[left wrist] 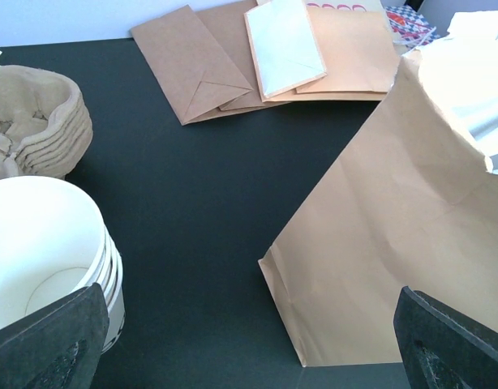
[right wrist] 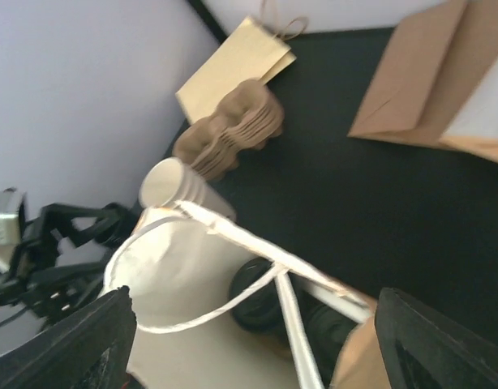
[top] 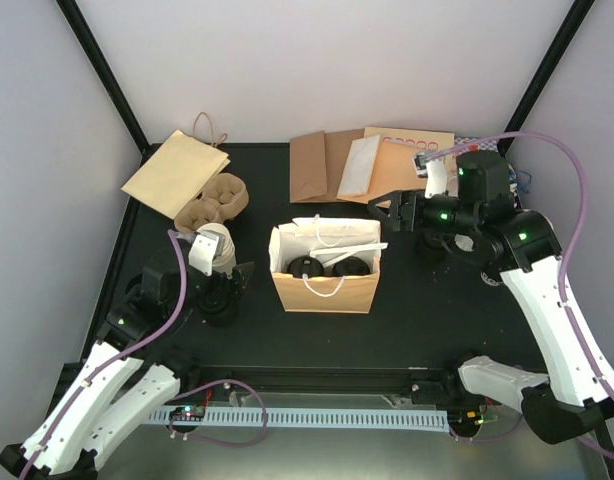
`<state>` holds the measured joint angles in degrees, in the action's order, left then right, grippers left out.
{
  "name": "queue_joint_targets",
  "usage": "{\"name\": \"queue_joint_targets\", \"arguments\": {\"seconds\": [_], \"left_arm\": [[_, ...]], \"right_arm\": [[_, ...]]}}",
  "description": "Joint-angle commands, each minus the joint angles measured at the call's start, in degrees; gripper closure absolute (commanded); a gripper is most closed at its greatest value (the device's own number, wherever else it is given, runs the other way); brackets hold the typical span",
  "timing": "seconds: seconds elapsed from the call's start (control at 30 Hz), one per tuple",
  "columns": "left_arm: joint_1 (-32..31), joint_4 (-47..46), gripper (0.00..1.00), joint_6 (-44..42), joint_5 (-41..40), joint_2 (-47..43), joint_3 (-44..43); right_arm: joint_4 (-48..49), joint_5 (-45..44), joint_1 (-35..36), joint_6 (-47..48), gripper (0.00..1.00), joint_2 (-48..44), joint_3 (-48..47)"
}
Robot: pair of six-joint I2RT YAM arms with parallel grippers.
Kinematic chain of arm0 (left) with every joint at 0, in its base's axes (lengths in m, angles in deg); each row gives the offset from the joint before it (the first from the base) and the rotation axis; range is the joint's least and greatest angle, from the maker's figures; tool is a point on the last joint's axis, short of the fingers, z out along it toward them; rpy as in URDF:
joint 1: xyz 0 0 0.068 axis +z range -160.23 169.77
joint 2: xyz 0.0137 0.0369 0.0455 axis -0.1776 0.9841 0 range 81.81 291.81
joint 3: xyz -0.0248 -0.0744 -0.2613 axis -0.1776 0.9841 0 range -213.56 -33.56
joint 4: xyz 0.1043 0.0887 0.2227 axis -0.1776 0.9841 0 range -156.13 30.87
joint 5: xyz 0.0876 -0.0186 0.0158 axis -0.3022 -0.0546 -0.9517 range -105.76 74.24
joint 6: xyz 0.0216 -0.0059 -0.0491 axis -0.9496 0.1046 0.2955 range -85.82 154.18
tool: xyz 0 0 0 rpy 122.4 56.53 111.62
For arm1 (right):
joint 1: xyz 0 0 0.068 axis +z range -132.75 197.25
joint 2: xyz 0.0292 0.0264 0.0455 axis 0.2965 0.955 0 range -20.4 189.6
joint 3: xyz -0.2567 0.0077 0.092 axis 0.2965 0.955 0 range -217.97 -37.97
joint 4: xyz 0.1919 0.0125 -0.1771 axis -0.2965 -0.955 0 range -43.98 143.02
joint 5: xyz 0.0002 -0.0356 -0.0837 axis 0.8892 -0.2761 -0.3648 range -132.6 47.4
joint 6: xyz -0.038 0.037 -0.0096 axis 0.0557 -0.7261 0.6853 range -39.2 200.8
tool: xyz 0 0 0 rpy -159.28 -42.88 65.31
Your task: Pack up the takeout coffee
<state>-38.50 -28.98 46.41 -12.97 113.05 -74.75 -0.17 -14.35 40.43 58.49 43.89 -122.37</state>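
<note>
Two takeout coffee cups with black lids (top: 306,266) (top: 351,266) stand side by side inside the open brown paper bag (top: 325,291) with white handles at the table's middle. The lids also show in the right wrist view (right wrist: 261,292). My right gripper (top: 395,213) is open and empty, hovering above the bag's right rear corner; its fingertips (right wrist: 79,344) frame the bag mouth. My left gripper (top: 223,283) is open and empty, raised above the table left of the bag, whose side fills the left wrist view (left wrist: 395,243).
A stack of lidless white cups (top: 215,248) stands by my left gripper. Brown pulp carrier trays (top: 215,200) and a flat bag with handles (top: 175,172) lie at the back left. Flat paper bags and envelopes (top: 372,165) lie at the back.
</note>
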Motion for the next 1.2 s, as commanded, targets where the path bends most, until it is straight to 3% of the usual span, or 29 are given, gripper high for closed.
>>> {"name": "queue_joint_targets", "arguments": {"seconds": [0.0,0.2,0.53,0.77,0.9,1.17], "left_arm": [[-0.2,-1.9,0.01,-0.3,1.8,0.0,0.4],[-0.2,-2.2,0.01,-0.5,2.6,0.2,0.6],[-0.2,-1.0,0.01,1.7,3.2,2.2,-0.4],[-0.2,-0.9,0.01,7.4,-4.2,2.9,0.1],[-0.2,-4.4,0.01,8.6,-4.5,2.0,2.3],[-0.2,-8.7,0.01,15.0,-3.0,3.5,7.3]], "right_arm": [[-2.1,-14.8,0.2,3.1,0.15,-3.0,-1.9],[3.0,-24.3,0.3,3.6,0.0,-10.0,5.4],[5.3,-28.7,0.3,6.6,0.01,-16.8,17.6],[24.5,-30.5,0.3,9.9,0.02,-34.7,39.8],[31.2,-30.2,0.3,11.7,0.03,-42.0,48.7],[32.1,-28.4,0.2,7.9,0.06,-43.0,52.9]]}}
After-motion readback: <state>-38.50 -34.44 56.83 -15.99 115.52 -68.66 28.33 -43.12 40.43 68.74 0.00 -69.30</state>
